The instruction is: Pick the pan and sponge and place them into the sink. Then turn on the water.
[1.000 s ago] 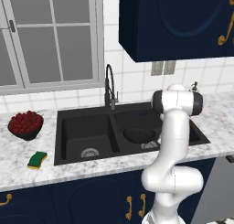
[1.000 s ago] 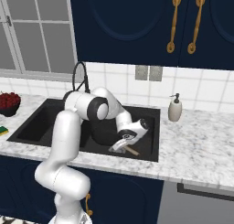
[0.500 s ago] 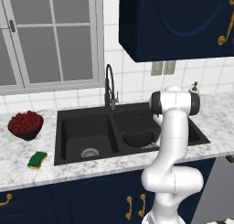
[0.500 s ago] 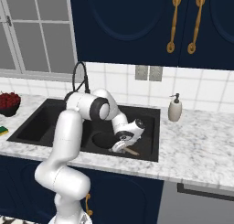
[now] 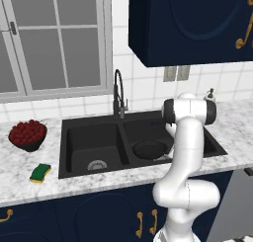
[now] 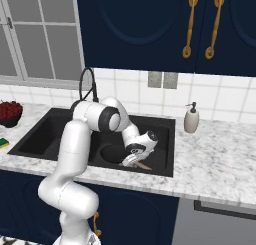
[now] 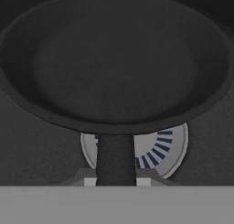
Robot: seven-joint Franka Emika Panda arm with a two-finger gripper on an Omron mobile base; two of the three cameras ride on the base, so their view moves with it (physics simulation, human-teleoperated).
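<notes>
Your pincer (image 6: 134, 161) is clamped shut on the pan (image 7: 114, 58) handle, holding it just ahead, low over the right basin drain (image 7: 157, 150) of the sink (image 5: 74, 125), ready to release; sponge (image 5: 40, 172) sits well apart

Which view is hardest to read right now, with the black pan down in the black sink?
Hand view: soft and nearly monochrome; the pan blends into the dark basin, and just the silver drain stands out behind its handle. Left base view: sharp, evenly lit, but the pan barely separates from the sink. Right base view: the gripper reads clearly, white against black.
</notes>
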